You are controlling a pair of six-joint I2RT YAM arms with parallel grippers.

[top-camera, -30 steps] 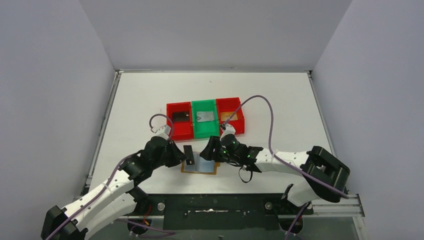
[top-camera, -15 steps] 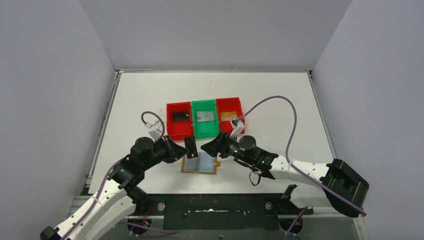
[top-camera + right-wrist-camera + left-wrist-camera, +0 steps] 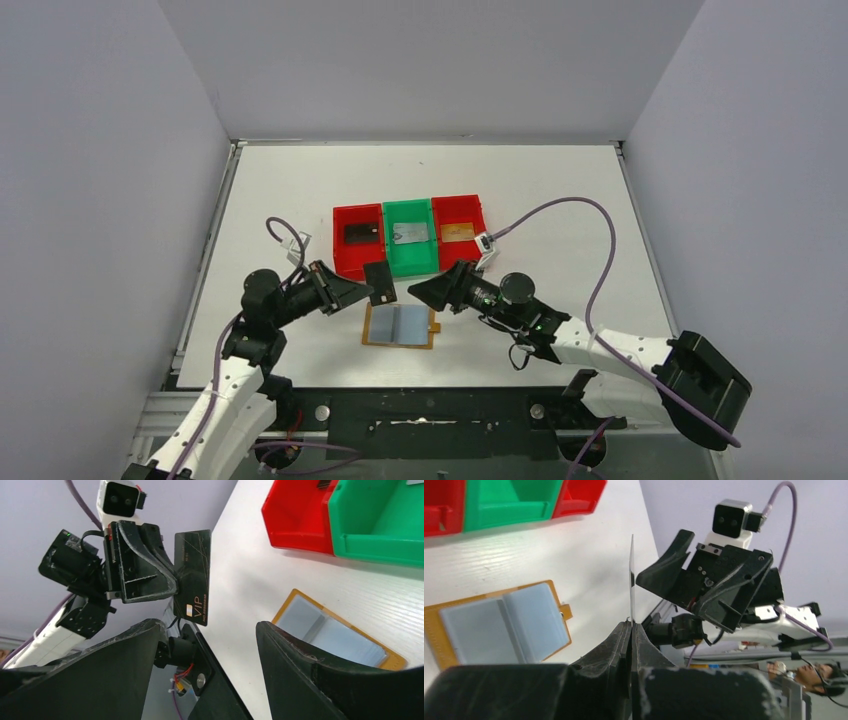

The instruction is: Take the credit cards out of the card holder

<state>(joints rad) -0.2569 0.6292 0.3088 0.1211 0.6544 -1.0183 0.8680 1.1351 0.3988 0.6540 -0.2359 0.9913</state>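
Observation:
The tan card holder [image 3: 399, 326] lies open on the table, its pale blue-grey sleeves facing up [image 3: 499, 622] [image 3: 334, 631]. My left gripper [image 3: 366, 290] [image 3: 631, 624] is shut on a black credit card [image 3: 379, 283] and holds it upright in the air above the holder's left end. That card shows edge-on [image 3: 632, 577] in the left wrist view and face-on [image 3: 194, 577] in the right wrist view. My right gripper [image 3: 418, 292] [image 3: 205, 630] hovers open and empty just right of the card. A black card [image 3: 361, 233], a silver one [image 3: 410, 234] and an orange one [image 3: 457, 232] lie in the bins.
Three joined bins stand behind the holder: a red bin [image 3: 345, 262], a green bin [image 3: 412, 262] and another red bin [image 3: 479, 248]. The two grippers face each other closely over the holder. White walls enclose the table on three sides.
My left gripper has pulled the black card up out of the holder and raised it higher. My right gripper has let go of the holder, opened wider and moved up.

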